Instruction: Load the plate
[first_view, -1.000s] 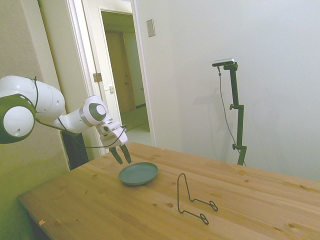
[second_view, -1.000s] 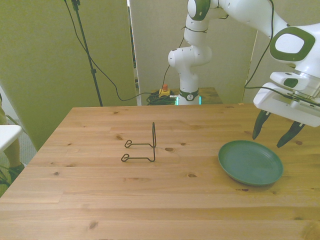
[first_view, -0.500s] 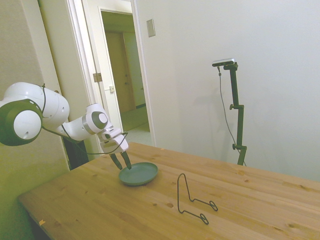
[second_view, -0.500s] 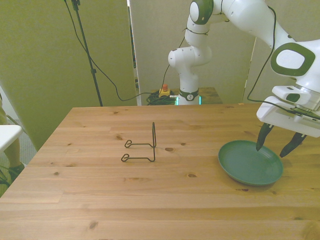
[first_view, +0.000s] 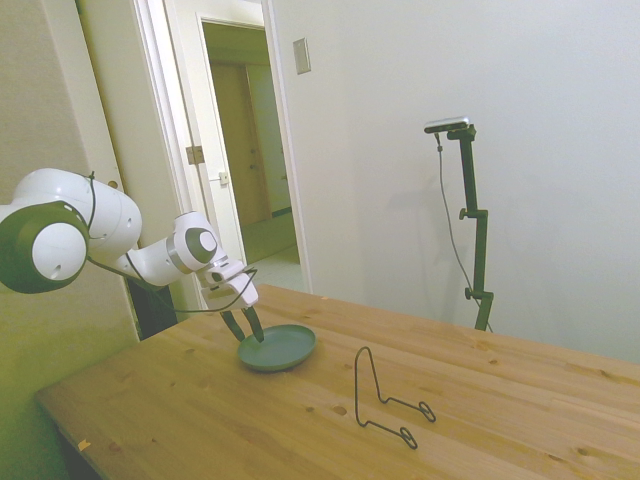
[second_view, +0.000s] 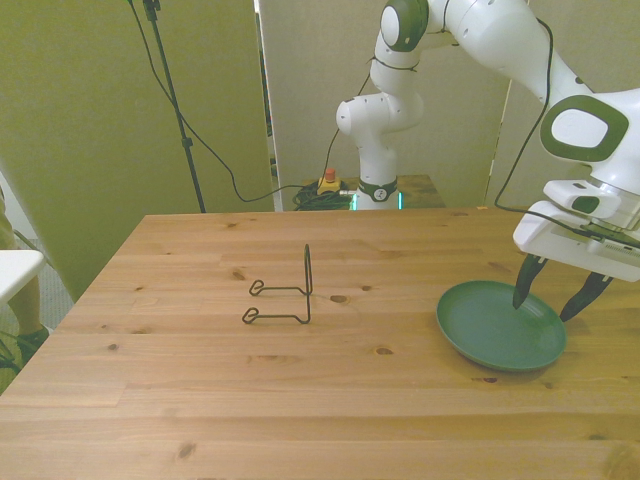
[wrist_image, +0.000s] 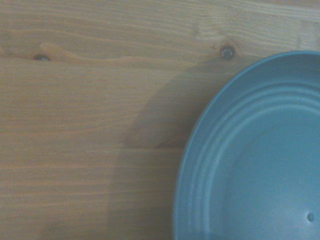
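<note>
The plate (second_view: 490, 332) is a dull teal shallow dish lying flat on the wooden table, toward the front view's right. In the side view the plate (first_view: 288, 348) sits near the table's left end. My gripper (second_view: 545, 306) is open and low over the plate's far right rim, with one fingertip (second_view: 518, 298) over the inside and the other just outside. From the side, the gripper (first_view: 250, 334) reaches the plate's left edge. The wrist view shows part of the plate (wrist_image: 260, 160) with ridged rings and bare wood beside it.
A thin black wire stand (second_view: 287, 300) stands near the table's middle, a short way from the plate, and shows in the side view as the wire stand (first_view: 385, 400). The table's right edge is out of the front view.
The gripper has come down and slightly forward, from higher over the plate's rim to low over it. Plate and wire stand have not moved.
</note>
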